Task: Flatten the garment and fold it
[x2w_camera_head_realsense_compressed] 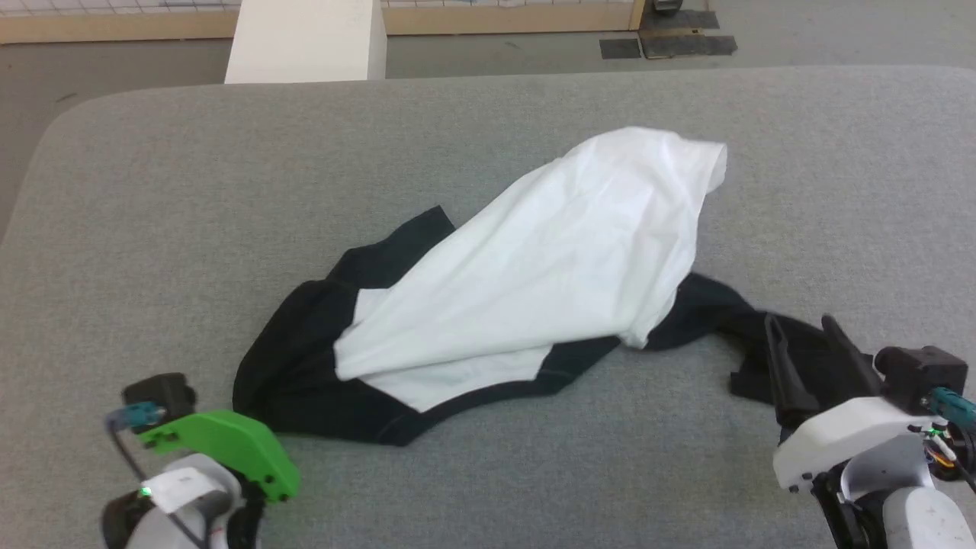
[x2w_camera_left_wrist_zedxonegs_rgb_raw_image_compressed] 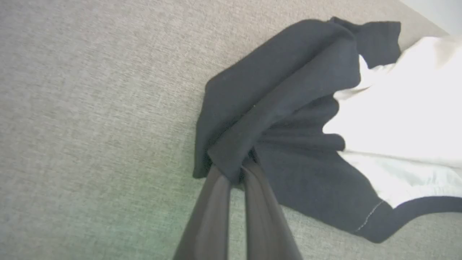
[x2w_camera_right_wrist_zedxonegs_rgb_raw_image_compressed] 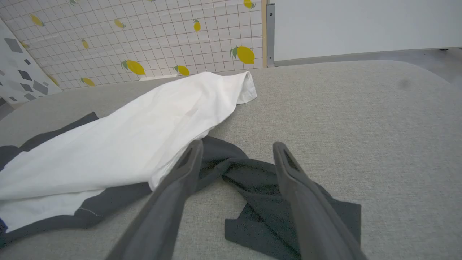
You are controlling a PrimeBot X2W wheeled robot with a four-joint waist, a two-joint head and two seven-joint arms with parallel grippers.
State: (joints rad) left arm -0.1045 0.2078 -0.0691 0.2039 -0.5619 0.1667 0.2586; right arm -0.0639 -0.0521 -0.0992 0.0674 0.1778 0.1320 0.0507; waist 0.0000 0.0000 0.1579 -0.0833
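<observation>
L fingers (x2w_camera_left_wrist_zedxonegs_rgb_raw_image_compressed: 211, 209) pinch garment (x2w_camera_head_realsense_compressed: 534, 259) blk sleeve (x2w_camera_left_wrist_zedxonegs_rgb_raw_image_compressed: 274, 79); R fingers (x2w_camera_right_wrist_zedxonegs_rgb_raw_image_compressed: 310, 202) spread wide over other sleeve (x2w_camera_right_wrist_zedxonegs_rgb_raw_image_compressed: 267, 206).

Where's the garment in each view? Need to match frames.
Head: garment centre, white body running up-right.
Left wrist: garment in the right half, black sleeve pinched in the left gripper.
Right wrist: garment left and centre, black sleeve under the open right gripper.
Shared landmark: grey table under it.
</observation>
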